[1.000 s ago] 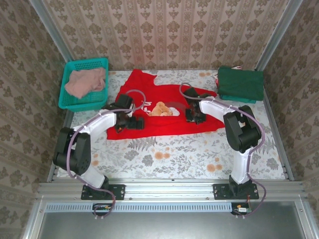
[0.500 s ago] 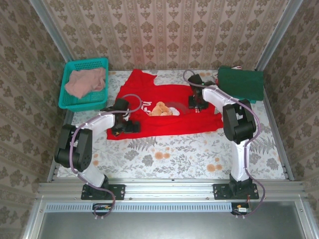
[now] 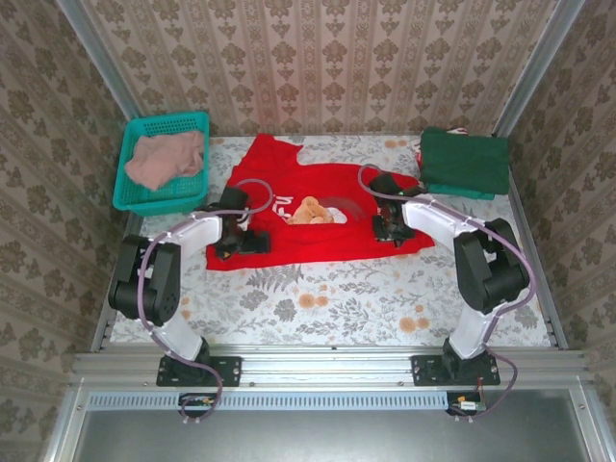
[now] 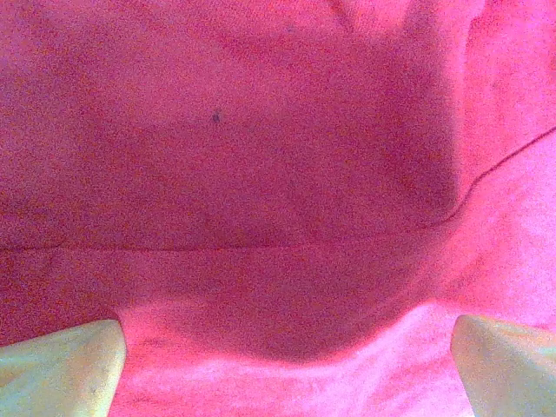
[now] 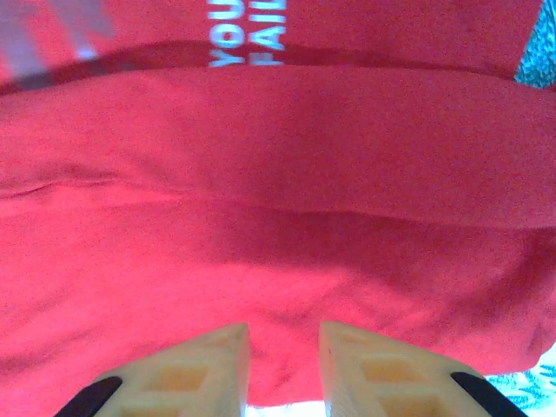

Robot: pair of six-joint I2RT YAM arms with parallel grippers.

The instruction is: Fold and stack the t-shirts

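The red t-shirt is spread across the far middle of the table. The left gripper is seen wide apart over its left part. The right gripper is seen narrow at its right part, and whether cloth is pinched cannot be told.

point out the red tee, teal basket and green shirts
red t-shirt [image 3: 318,245], top external view, lower front panel
teal basket [image 3: 168,120], top external view, far rim
dark green t-shirts [image 3: 467,159], top external view, top of stack
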